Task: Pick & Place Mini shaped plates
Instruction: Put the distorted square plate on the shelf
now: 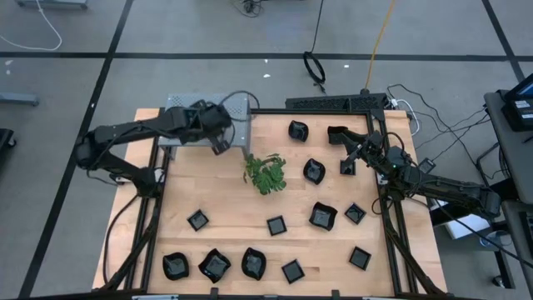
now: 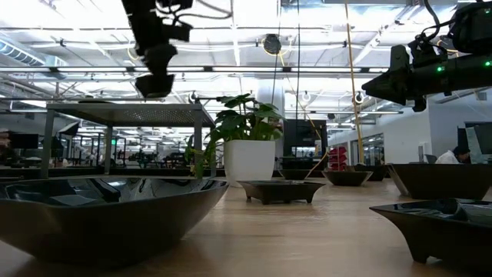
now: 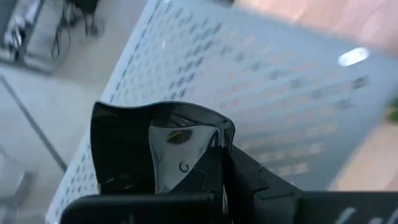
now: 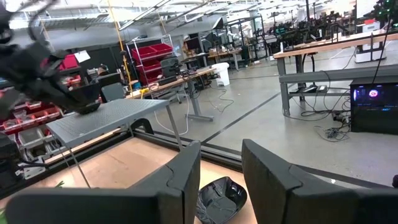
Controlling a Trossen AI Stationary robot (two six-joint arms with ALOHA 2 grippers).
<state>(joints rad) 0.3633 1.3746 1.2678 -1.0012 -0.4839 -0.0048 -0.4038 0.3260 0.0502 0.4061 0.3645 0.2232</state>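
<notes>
Between left tool (image 3: 217, 186) fingers, wrist view only: glossy black plate (image 3: 155, 149).

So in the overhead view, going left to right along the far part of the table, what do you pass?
Grey perforated box with the left hand holding a black plate over it → green plant sprig → black plate → right hand.

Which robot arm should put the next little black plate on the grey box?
Probably the left. Its end effector is shut on a mini plate and hangs right above the grey perforated box. The right end effector is open, holds nothing, and sits at the table's far right side above other plates.
</notes>
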